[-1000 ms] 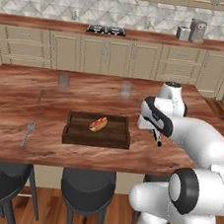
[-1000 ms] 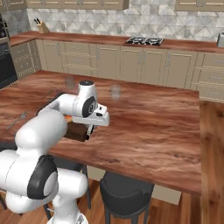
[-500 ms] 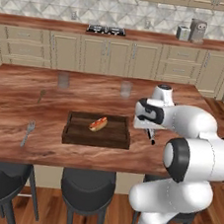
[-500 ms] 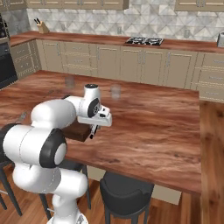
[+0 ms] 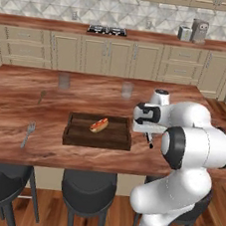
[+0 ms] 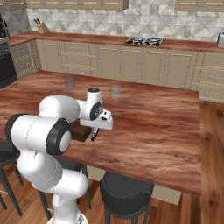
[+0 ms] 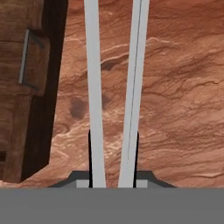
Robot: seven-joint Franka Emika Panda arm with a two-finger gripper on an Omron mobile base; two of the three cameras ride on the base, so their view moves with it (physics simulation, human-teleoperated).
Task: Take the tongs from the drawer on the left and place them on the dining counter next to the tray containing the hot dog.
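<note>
My gripper point(image 5: 150, 138) hangs just above the dining counter point(image 5: 88, 89), close to the right end of the dark wooden tray point(image 5: 97, 142). It is shut on the silver tongs point(image 7: 94, 87), whose two arms run forward between the finger tips over the wood point(image 7: 175, 87). The tongs' dark tip point(image 5: 151, 144) points down at the slab. The hot dog point(image 5: 99, 125) lies in the tray. From the right side, the gripper point(image 6: 94, 133) stands at the tray's end point(image 6: 78, 131). In the hand view the tray's end wall point(image 7: 26, 65) with its handle is at the left. The drawer is out of view.
A grey fork point(image 5: 28, 132) lies left of the tray, and two glasses point(image 5: 63, 81) point(image 5: 127, 89) stand farther back on the slab. Black stools point(image 5: 88, 187) line the near edge. The wall counter with a stove point(image 5: 107, 30) runs behind.
The arm's elbow has risen higher. The hand with the tongs has crept slightly toward the tray and a touch lower. The grip is unchanged.
</note>
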